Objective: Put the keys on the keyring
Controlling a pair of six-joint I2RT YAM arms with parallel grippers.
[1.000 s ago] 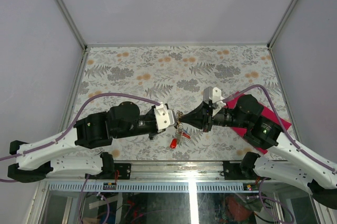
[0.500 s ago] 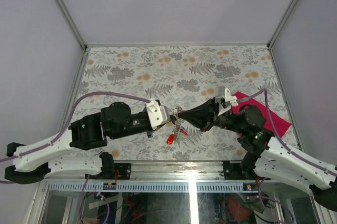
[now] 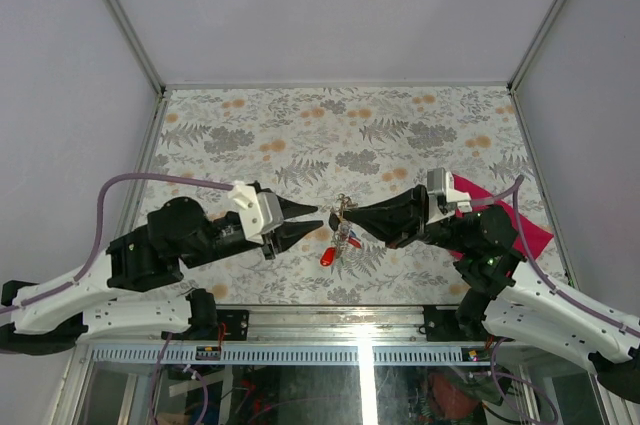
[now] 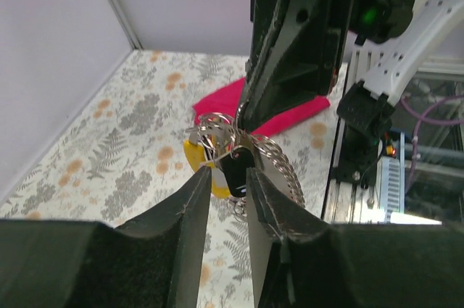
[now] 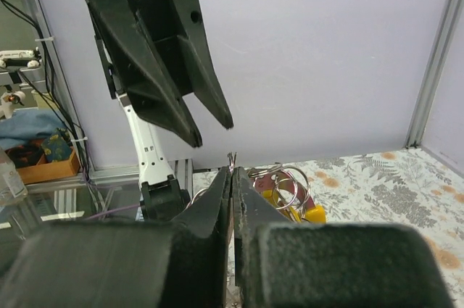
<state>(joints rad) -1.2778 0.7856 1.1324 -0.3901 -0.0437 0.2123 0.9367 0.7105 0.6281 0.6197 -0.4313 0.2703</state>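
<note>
Pale lilac walls (image 3: pixel 330 5); floral-print tabletop (image 3: pixel 300 135); aluminium corner posts (image 3: pixel 119 10).

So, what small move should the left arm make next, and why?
Probably ease the left gripper forward and close on a key: its jaws stand open short of the keys, which hang from the keyring pinched in the shut right gripper.

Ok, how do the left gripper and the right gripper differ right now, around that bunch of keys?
The left gripper has its jaws parted, while the right gripper has its jaws pressed together. The left gripper holds nothing and its tips stop just short of the bunch. The right gripper pinches the keyring, with the keys dangling below it. Both are black, tapered, and pointed at each other.
</note>
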